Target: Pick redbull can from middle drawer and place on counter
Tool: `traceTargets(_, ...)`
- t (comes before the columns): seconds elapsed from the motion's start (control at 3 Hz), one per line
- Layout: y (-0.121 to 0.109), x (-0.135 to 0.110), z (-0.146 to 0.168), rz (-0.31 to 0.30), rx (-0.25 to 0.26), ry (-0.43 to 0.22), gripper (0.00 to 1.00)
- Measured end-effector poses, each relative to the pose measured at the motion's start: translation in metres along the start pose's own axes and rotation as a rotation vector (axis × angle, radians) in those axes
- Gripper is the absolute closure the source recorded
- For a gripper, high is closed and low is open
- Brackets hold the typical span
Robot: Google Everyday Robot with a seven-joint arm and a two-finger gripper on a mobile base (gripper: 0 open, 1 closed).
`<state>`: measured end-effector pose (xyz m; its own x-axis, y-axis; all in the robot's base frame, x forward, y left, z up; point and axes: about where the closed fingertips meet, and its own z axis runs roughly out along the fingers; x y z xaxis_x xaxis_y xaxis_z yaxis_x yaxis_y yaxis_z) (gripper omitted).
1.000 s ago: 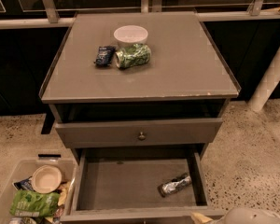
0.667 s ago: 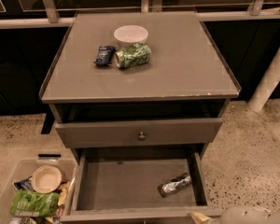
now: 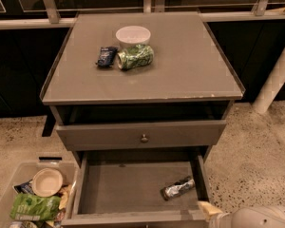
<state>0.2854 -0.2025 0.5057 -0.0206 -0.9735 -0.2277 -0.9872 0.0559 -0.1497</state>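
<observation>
Status: nothing in the task is complete yet. The middle drawer (image 3: 123, 186) stands pulled out, so access is prepared. The redbull can (image 3: 178, 188) lies on its side on the drawer floor, in the front right area, near the right side wall and apart from it. The gripper (image 3: 218, 215) sits just outside the drawer's front right corner, level with the front rim and not touching the can. Whether it is released or clenched I cannot tell. Remaining steps: reach in, grasp, lift out, set down on the counter (image 3: 190, 70) above the drawer.

Clearances, all referenced to the drawer:
- The right wall and front rim lie close to the can, so I judge a descent from above safer than a sideways entry.
- The drawer front with knob (image 3: 143, 137) stands above the drawer's rear edge. The can lies well forward of it, so lifting straight up looks unobstructed.
- Up on the counter, a bowl (image 3: 133, 34), a green can (image 3: 135, 57) and a blue packet (image 3: 106, 56) cluster left of centre. The side above the drawer's right half is open for placement.
- A bin (image 3: 9, 194) stands just left of the drawer, away from my path.
</observation>
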Motion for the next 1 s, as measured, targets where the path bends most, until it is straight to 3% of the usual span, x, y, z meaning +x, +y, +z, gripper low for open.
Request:
traceTargets(0.33,-0.04,-0.015,-0.075,-0.036,0.067,0.066,0.0)
traceTargets(0.67,-0.04,-0.015,-0.074,-0.036,0.066,0.066,0.0)
traceTargets(1.0,-0.06,-0.007,-0.054,-0.054,0.06,0.052,0.0)
